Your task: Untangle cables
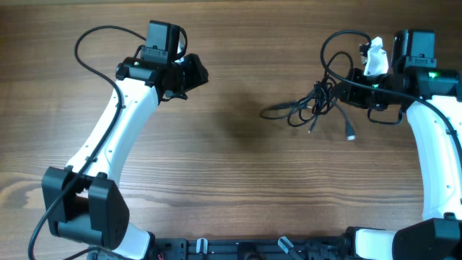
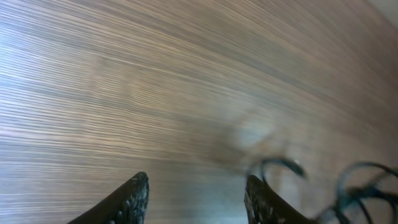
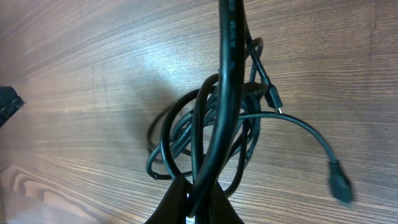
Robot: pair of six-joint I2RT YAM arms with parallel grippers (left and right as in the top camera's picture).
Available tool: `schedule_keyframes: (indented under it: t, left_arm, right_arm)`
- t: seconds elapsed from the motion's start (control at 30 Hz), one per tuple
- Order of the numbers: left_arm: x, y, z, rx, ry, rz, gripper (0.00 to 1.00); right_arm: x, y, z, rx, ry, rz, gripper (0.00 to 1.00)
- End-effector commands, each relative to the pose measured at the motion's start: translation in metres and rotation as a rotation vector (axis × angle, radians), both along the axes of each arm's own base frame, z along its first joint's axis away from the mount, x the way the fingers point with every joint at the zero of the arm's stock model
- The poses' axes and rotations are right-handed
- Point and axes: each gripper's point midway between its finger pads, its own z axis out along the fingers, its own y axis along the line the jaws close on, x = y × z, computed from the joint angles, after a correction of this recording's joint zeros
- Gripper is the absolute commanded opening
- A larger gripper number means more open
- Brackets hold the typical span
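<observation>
The cables (image 1: 312, 103) hang as a tangled black bundle from my right gripper, above the wooden table, right of centre, with one plug end (image 1: 351, 136) trailing toward the front. My right gripper (image 1: 345, 88) sits at the bundle's right edge. In the right wrist view its fingers (image 3: 177, 202) are shut on a black strand (image 3: 227, 56) of the cables, with the looped bundle (image 3: 186, 134) and a plug (image 3: 339, 185) just beyond. My left gripper (image 1: 196, 72) is far to the left of the bundle, open and holding nothing (image 2: 196, 183). Blurred cable loops (image 2: 360, 183) show at the left wrist view's right edge.
Bare wooden table (image 1: 231, 166) lies between the two arms. The left arm's own thick black wire (image 1: 90, 43) loops behind it, and the right arm's wire (image 1: 336, 40) arcs above the bundle. The arm bases stand at the front corners.
</observation>
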Motion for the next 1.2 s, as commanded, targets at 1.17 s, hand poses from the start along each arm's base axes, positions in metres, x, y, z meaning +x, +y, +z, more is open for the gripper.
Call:
schedule_keyframes:
  t: [1.17]
  left_arm:
    - [-0.096,-0.211,-0.017,-0.142,-0.079,-0.708,0.38]
  right_arm:
    - [0.000,0.001,0.013,-0.016,-0.046,0.032,0.04]
